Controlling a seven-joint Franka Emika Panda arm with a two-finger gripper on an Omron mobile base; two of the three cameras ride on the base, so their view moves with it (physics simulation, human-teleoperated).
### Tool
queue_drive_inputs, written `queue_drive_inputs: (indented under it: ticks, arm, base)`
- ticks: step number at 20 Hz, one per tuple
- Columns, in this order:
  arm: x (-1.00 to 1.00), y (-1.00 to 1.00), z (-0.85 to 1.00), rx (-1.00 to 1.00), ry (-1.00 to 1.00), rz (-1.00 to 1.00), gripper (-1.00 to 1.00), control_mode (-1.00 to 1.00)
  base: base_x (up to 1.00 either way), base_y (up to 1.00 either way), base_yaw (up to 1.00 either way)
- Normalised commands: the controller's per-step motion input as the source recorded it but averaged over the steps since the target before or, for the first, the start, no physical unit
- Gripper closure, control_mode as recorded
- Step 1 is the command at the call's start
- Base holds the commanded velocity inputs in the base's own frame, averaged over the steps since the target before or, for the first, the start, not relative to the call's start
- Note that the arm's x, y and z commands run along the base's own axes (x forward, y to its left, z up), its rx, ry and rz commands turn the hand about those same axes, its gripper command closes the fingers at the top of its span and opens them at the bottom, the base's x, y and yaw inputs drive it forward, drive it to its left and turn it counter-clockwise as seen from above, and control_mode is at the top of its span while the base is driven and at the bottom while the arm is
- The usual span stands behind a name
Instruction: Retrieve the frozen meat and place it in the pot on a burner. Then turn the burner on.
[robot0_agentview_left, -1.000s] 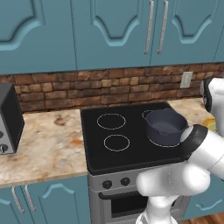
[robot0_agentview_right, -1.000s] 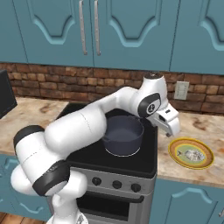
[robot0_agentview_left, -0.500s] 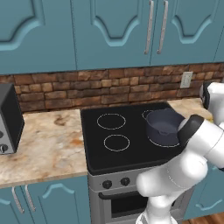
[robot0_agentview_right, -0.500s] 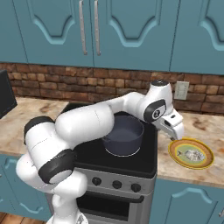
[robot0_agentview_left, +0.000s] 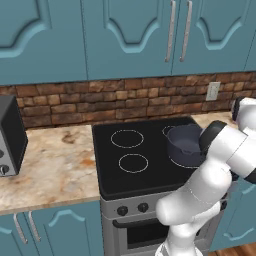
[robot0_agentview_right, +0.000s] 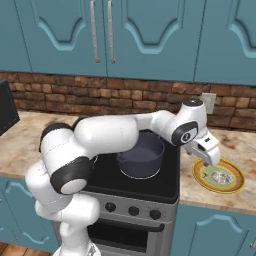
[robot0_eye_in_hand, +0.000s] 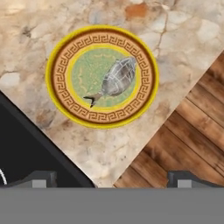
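While hand (robot0_agentview_right: 209, 159) hovers open | frozen meat (robot0_eye_in_hand: 116, 79) centred on plate (robot0_eye_in_hand: 62, 103) | counter edge near

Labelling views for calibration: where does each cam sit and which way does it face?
Left base view: behind-left of the arm, facing the stove and pot; white arm rises lower right.
Right base view: behind-right, facing pot and plate; arm reaches from lower left, gripper over the plate.
Hand view: on the hand, looking down at the fish on the plate; dark fingertips at bottom.
Shared: both base views show stove, pot, brick backsplash.
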Motion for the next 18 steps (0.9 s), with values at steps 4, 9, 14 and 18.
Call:
queue_drive_inputs:
  ticks: [4, 9, 14, 18]
  arm:
    - [0.01, -0.38, -0.24, 0.01, 0.00, 0.00, -1.00, -1.00]
    - [0.16, -0.53, -0.32, 0.00, 0.00, 0.00, -1.00, -1.00]
    - [0.21, -0.34, -0.15, 0.00, 0.00, 0.00, -1.00, -1.00]
    - [0.32, -0.30, 0.00, 0.03, 0.00, 0.00, -1.00, -1.00]
  base:
    - [0.00, 0.00, 0.00]
    - [0.00, 0.00, 0.00]
    - [0.00, 0.00, 0.00]
    - [0.00, 0.00, 0.00]
